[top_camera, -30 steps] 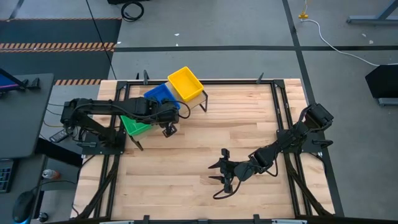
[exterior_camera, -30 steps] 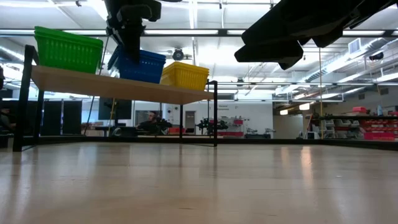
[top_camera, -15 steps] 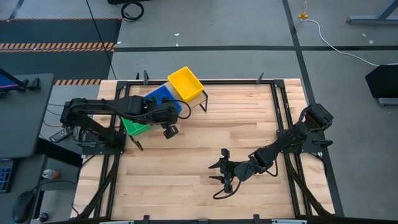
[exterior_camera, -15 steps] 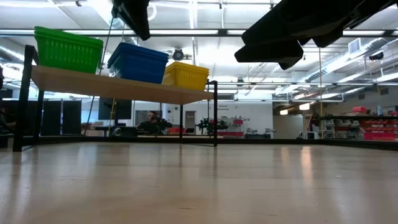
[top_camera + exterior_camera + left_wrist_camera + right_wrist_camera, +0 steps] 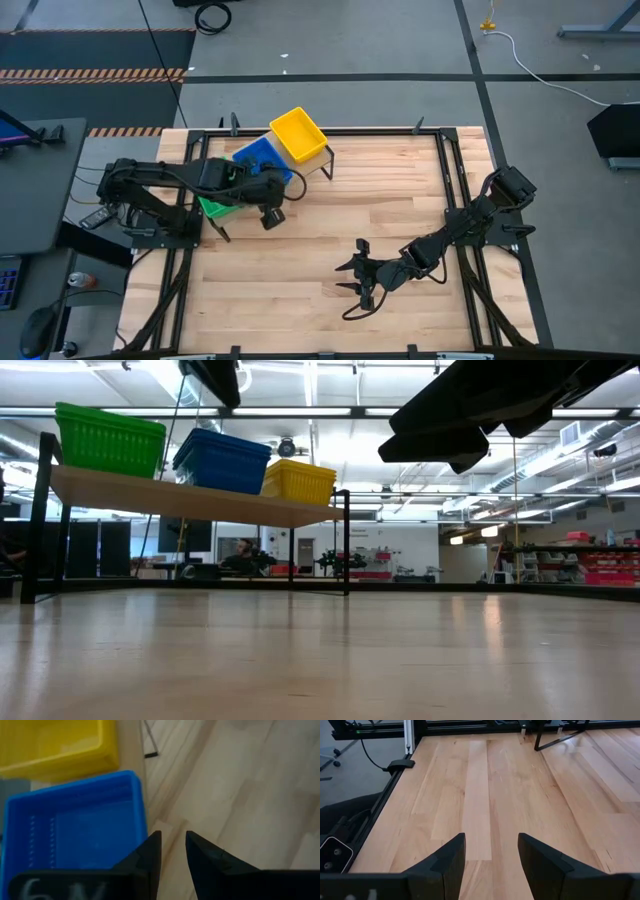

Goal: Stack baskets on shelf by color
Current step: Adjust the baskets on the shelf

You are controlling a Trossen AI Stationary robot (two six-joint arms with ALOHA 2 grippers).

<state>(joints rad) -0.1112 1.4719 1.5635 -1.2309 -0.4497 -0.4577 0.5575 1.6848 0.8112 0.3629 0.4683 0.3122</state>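
Three colours of baskets sit by their bases on the pale shelf (image 5: 200,502) at the table's far left: green (image 5: 213,206) (image 5: 110,438), blue (image 5: 256,155) (image 5: 222,460) (image 5: 75,830) and yellow (image 5: 298,135) (image 5: 297,482) (image 5: 55,742). My left gripper (image 5: 268,217) (image 5: 173,837) hovers above the shelf's near edge beside the blue basket. It is open by a narrow gap and touches nothing. My right gripper (image 5: 351,283) (image 5: 491,840) waits half open over the table's near middle.
The shelf stands on thin black legs (image 5: 347,540) on the slatted wooden tabletop (image 5: 330,230). Black frame rails (image 5: 455,190) run along the table's sides. Bare wood lies between the two arms. A person sits far off in the room (image 5: 243,552).
My left gripper has risen away from the blue basket and drawn a little toward the table's near edge. The baskets on the shelf and my right arm have kept still.
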